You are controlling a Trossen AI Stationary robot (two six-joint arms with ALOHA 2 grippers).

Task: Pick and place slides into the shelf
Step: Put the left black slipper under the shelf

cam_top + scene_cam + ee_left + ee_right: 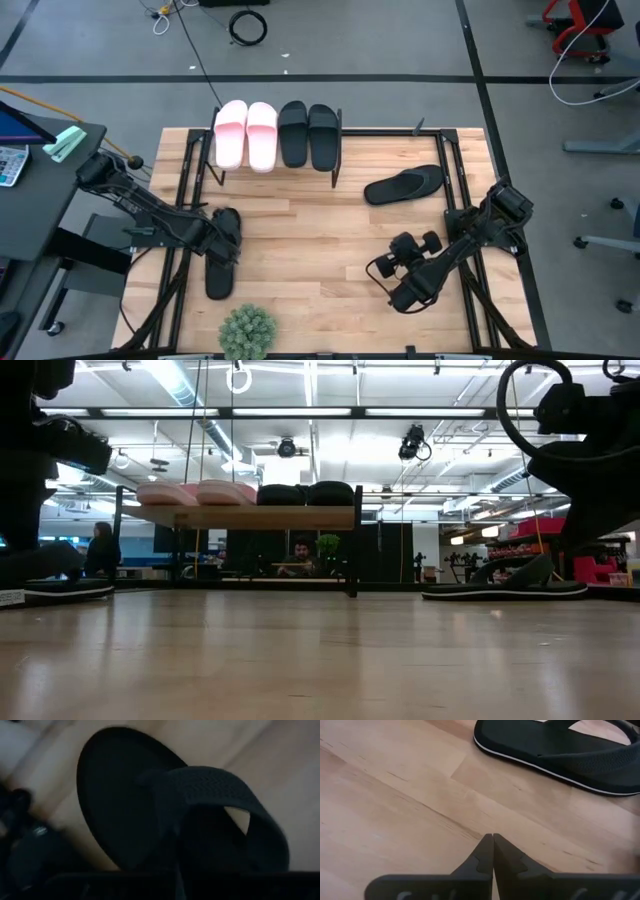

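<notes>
high view: the shelf (277,128) stands at the far edge of the table (330,260), carrying two pale pink slides (246,133) and, just beside them, two wide-strap black slides (308,133). a thin black slide (404,185) lies flat on the table to the right of the shelf, apart from it. nearer than the shelf's left end, the left gripper (218,236) sits over the other thin black slide (222,252), which lies lengthwise on the boards. the right gripper (383,268) waits well nearer than the shelf's right end, over bare wood.

low view: the shelf's top board shows all four slides in a row; one thin slide rests on the table to either side of the shelf.

left wrist view: the strap of the thin slide fills the frame right at the fingers, which look clenched onto it, though the contact itself is too dark to confirm.

right wrist view: the right fingers are pressed together with nothing between them; the other thin slide lies ahead on the wood.

judgement: the grasp on the fifth slide is in hand. next calls for a clean lift, carrying it to the shelf, where the top board already looks full.
</notes>
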